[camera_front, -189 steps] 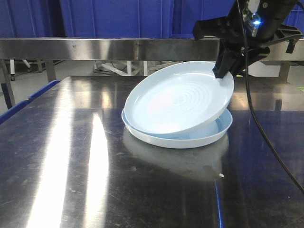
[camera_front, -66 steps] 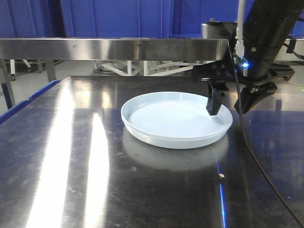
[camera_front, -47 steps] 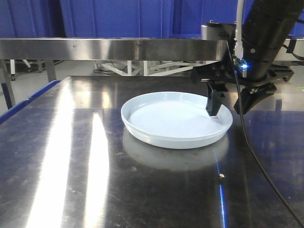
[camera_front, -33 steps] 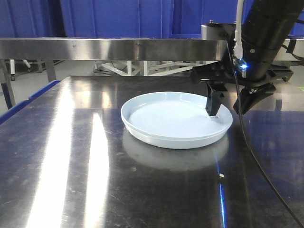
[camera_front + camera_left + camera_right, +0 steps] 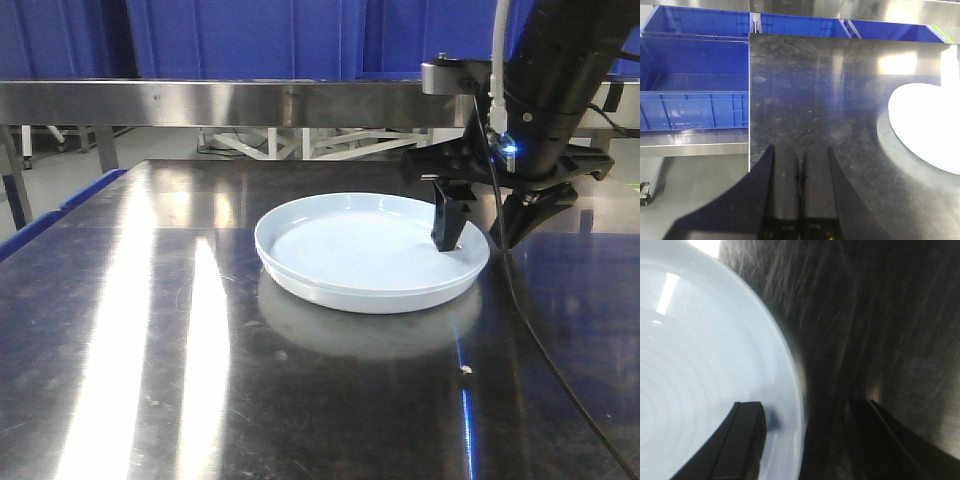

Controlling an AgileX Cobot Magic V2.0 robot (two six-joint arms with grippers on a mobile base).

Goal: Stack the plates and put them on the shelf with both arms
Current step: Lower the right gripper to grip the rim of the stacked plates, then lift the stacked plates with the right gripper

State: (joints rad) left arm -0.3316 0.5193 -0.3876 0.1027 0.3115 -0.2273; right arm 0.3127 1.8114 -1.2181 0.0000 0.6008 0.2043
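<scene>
The plates [image 5: 360, 255] lie nested one in the other at the centre of the front view, on the steel surface [image 5: 150, 330]. Stacking looks done, so the step in hand is, I judge, taking hold of the pair for the lift.

The right pincer [image 5: 487, 218] stands apart and empty, straddling the stack's right rim. One finger hangs over the plate's floor and the other outside, over the surface. To do this well it should sink low enough to pinch both rims, not only the upper one. It should then close gently, since the glaze looks slippery.

The left pincer [image 5: 800, 200], fingers together and holding nothing, sits at the bottom of its own view, with the plates off at the right edge. It should open and take the opposite rim before any lift, so the stack rises level.
</scene>
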